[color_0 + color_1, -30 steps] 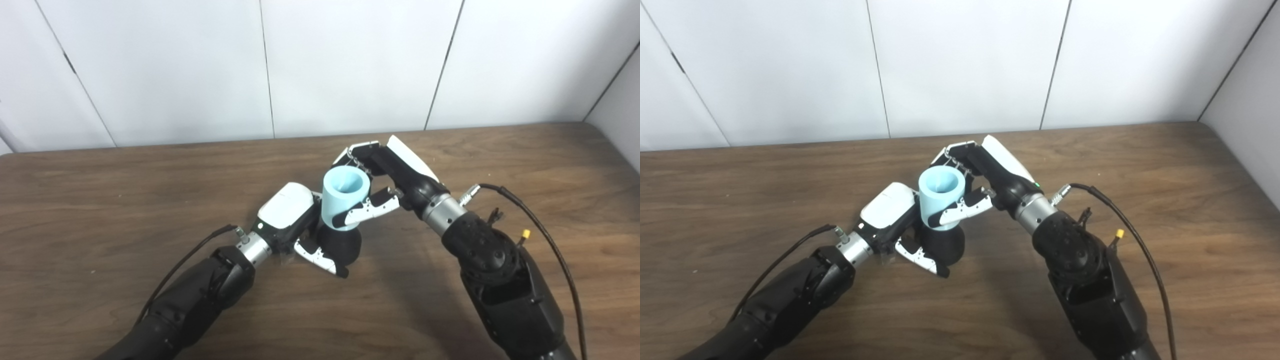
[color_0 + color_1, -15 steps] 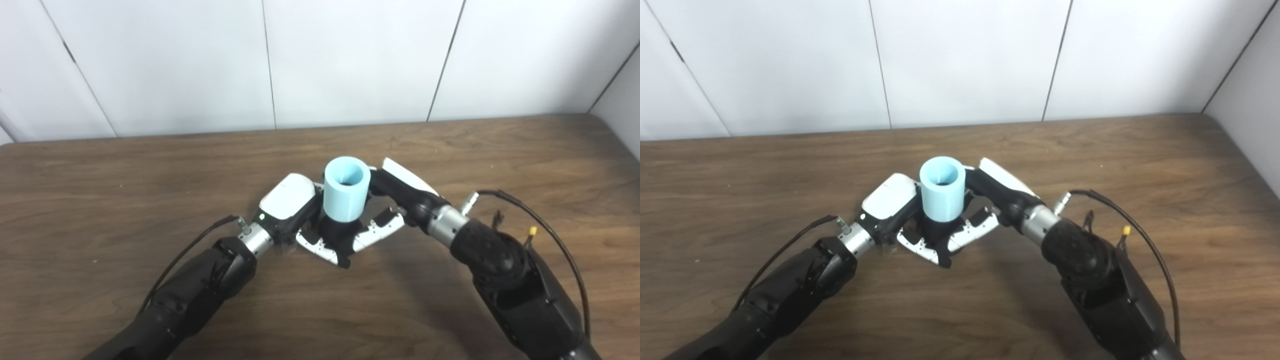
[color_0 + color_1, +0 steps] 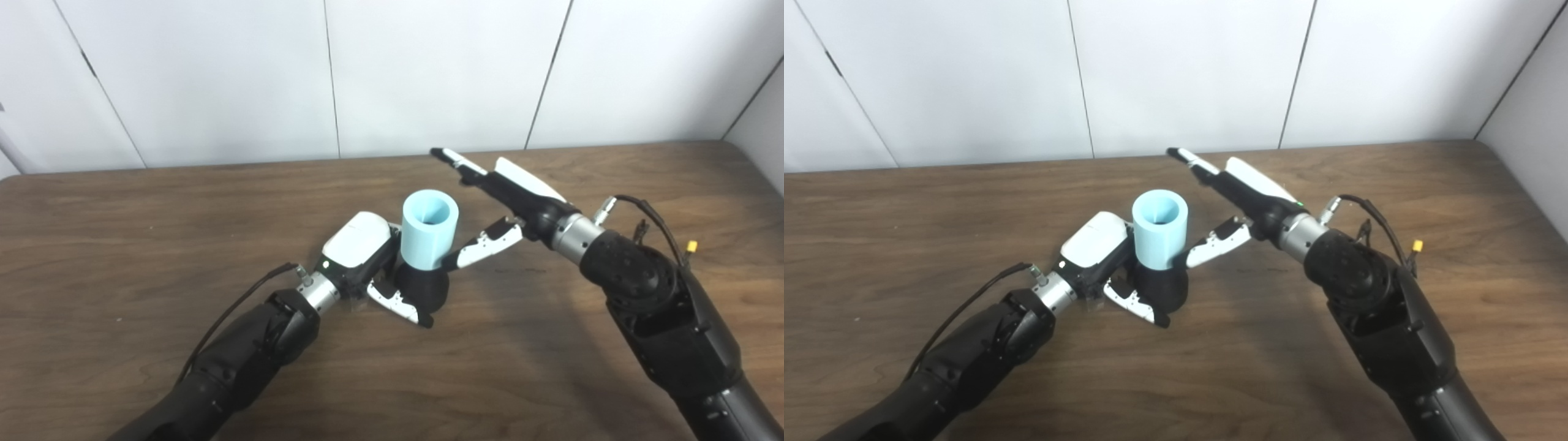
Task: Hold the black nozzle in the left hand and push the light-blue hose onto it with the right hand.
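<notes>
The black nozzle (image 3: 422, 289) stands upright on the wooden table (image 3: 122, 233) at the centre. The light-blue hose (image 3: 429, 229), a short open cylinder, sits upright on top of it. My left hand (image 3: 367, 260) is shut on the nozzle from the left, its fingers wrapped around the black base. My right hand (image 3: 497, 202) is open to the right of the hose, fingers stretched out and apart; its thumb reaches toward the hose's lower edge, the other fingers point away to the far left. The same scene shows in the right eye view, with the hose (image 3: 1159, 228) and the right hand (image 3: 1234, 196).
A white panelled wall (image 3: 392, 73) stands behind the table's far edge. Cables (image 3: 649, 226) hang off the right wrist, and a cable (image 3: 245, 306) runs along the left forearm.
My right hand let go of the hose, opened, and drew back up and to the right. The hose stays seated on the nozzle. The left hand holds still. The camera shifted slightly.
</notes>
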{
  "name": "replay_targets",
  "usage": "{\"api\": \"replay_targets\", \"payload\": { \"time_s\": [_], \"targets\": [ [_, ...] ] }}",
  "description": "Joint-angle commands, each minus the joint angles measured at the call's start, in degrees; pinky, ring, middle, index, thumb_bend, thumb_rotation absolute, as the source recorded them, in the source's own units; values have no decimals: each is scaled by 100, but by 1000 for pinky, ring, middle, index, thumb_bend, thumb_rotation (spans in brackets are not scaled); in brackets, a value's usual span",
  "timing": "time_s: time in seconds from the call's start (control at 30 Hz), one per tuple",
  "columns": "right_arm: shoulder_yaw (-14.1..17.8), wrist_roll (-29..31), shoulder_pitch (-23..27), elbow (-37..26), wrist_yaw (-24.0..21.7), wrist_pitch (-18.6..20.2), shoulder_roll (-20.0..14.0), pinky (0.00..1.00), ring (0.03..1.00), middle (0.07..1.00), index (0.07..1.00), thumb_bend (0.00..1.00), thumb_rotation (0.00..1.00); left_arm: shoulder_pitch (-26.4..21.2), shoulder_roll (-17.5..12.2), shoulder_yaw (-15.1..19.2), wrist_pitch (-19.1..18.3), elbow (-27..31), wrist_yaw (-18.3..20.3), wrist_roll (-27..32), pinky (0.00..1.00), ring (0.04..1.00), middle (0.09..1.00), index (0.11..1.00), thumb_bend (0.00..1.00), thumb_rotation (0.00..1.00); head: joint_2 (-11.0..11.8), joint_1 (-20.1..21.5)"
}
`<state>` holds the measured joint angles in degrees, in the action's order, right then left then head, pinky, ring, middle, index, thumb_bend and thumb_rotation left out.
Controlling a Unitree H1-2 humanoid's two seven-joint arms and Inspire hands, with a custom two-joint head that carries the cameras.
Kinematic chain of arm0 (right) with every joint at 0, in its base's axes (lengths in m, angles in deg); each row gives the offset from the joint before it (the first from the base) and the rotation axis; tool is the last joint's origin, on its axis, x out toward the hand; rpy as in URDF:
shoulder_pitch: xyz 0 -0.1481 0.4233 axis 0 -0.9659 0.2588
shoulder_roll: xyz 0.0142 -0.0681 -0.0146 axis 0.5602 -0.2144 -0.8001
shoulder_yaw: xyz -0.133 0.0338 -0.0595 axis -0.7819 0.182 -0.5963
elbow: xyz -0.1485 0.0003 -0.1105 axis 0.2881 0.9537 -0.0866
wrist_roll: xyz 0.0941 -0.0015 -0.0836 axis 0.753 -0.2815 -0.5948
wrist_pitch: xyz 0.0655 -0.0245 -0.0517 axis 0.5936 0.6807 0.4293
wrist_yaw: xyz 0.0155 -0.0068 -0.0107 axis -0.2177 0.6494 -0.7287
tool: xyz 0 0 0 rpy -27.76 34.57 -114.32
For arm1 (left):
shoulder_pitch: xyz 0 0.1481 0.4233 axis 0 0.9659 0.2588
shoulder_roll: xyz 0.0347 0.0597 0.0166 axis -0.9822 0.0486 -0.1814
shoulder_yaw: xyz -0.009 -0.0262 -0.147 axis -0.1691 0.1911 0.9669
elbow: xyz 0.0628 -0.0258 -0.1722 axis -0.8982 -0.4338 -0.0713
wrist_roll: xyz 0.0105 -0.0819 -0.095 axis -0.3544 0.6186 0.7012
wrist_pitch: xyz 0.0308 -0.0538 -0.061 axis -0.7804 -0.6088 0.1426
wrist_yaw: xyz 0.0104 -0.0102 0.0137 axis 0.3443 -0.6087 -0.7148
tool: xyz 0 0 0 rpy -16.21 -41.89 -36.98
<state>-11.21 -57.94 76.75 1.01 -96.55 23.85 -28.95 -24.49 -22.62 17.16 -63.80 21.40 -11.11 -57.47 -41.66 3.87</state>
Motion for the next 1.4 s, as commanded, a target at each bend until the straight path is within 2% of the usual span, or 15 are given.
{"api": "replay_targets", "payload": {
  "time_s": [0.0, 0.07, 0.17, 0.23, 0.4, 0.5, 0.57, 0.67, 0.77, 0.87, 1.0, 1.17, 1.23, 1.37],
  "targets": [
    [362, 141, 170, -130, 388, -460, -35, 925, 1000, 1000, 1000, 1000, 290, 999, 200, -507, -271, -761, 829, -372, 298, 418, 453, 500, 504, 0, -8, 5],
    [507, 202, 155, -323, 480, -492, -3, 974, 1000, 1000, 1000, 1000, 268, 1007, 191, -497, -291, -736, 837, -369, 298, 409, 451, 505, 503, 0, -15, -3],
    [674, 499, 162, -651, 420, -678, -39, 998, 1000, 1000, 1000, 1000, 298, 1014, 171, -486, -279, -714, 829, -371, 299, 398, 453, 512, 502, 0, -20, -1],
    [689, 798, 171, -749, 206, -1002, -210, 1000, 1000, 1000, 1000, 1000, 292, 1010, 175, -472, -260, -761, 788, -371, 299, 398, 457, 512, 502, 0, -17, 1],
    [545, 1045, 65, -853, -91, -2063, -557, 1000, 1000, 1000, 1000, 1000, 329, 988, 162, -480, -203, -808, 716, -410, 290, 396, 454, 518, 501, 0, -23, -11],
    [400, 653, 13, -1092, -126, -2404, -659, 973, 1000, 1000, 1000, 1000, 455, 984, 161, -466, -191, -809, 758, -375, 295, 393, 455, 522, 500, 0, -20, -6],
    [328, 517, -16, -1256, -119, -2543, -650, 939, 1000, 1000, 1000, 940, 514, 976, 181, -460, -174, -865, 746, -365, 289, 399, 460, 513, 502, 0, -14, -5],
    [242, 349, -35, -1470, -168, -2510, -634, 951, 1000, 1000, 1000, 891, 577, 969, 188, -468, -142, -898, 706, -387, 286, 394, 455, 515, 501, 0, -14, -5],
    [178, 241, -14, -1620, -244, -2429, -622, 961, 1000, 1000, 1000, 869, 600, 965, 196, -450, -135, -926, 748, -348, 296, 385, 457, 524, 499, 0, -12, -2],
    [93, 257, 51, -1716, -431, -2409, -671, 986, 1000, 1000, 1000, 889, 548, 962, 194, -451, -172, -921, 768, -358, 299, 393, 460, 520, 501, 0, -8, 14],
    [-55, 225, 174, -1707, -730, -2485, -751, 988, 1000, 1000, 1000, 967, 488, 960, 196, -447, -136, -930, 760, -346, 290, 388, 455, 522, 500, 0, -9, 8],
    [-230, -71, 210, -1633, -893, -2646, -755, 968, 1000, 1000, 1000, 973, 603, 956, 209, -455, -160, -942, 768, -360, 290, 389, 455, 519, 500, 0, -9, 8],
    [-292, -174, 214, -1594, -980, -2612, -763, 971, 1000, 1000, 1000, 953, 696, 955, 206, -466, -172, -936, 756, -386, 293, 395, 455, 515, 501, 0, -9, 8],
    [-397, -414, 243, -1540, -1187, -2486, -780, 981, 1000, 1000, 998, 916, 776, 963, 204, -460, -140, -954, 718, -380, 290, 394, 458, 515, 501, 0, -9, 8]
  ]
}}
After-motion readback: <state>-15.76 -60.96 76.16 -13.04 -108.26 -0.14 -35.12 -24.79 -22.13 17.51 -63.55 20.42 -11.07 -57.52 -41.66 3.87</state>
